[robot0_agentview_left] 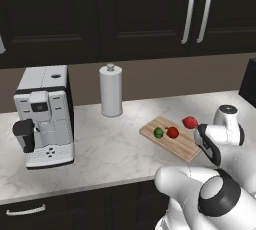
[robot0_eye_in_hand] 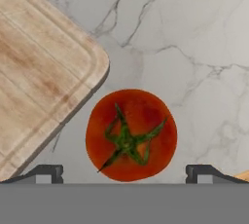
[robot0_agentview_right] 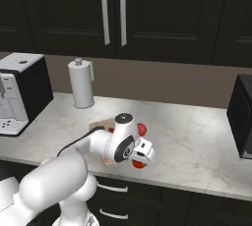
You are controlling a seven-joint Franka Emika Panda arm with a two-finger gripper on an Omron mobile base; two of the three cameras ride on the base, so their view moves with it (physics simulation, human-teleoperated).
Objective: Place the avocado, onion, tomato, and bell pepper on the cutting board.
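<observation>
Directly under the tool (robot0_eye_in_hand: pixel 124 169) sits 1 tomato (robot0_eye_in_hand: pixel 131 134) on the marble counter (robot0_eye_in_hand: pixel 194 47), stem up, btwn the two spread tips, not gripped. Arm reaches fwd w/ wrist bent so hand points straight down. Cutting board (robot0_agentview_left: pixel 170 138) lies just beside tool, carrying 1 avocado (robot0_agentview_left: pixel 159 133) & 1 red item (robot0_agentview_left: pixel 172 132); 1 more red item (robot0_agentview_left: pixel 189 122) sits just off its far edge.
</observation>
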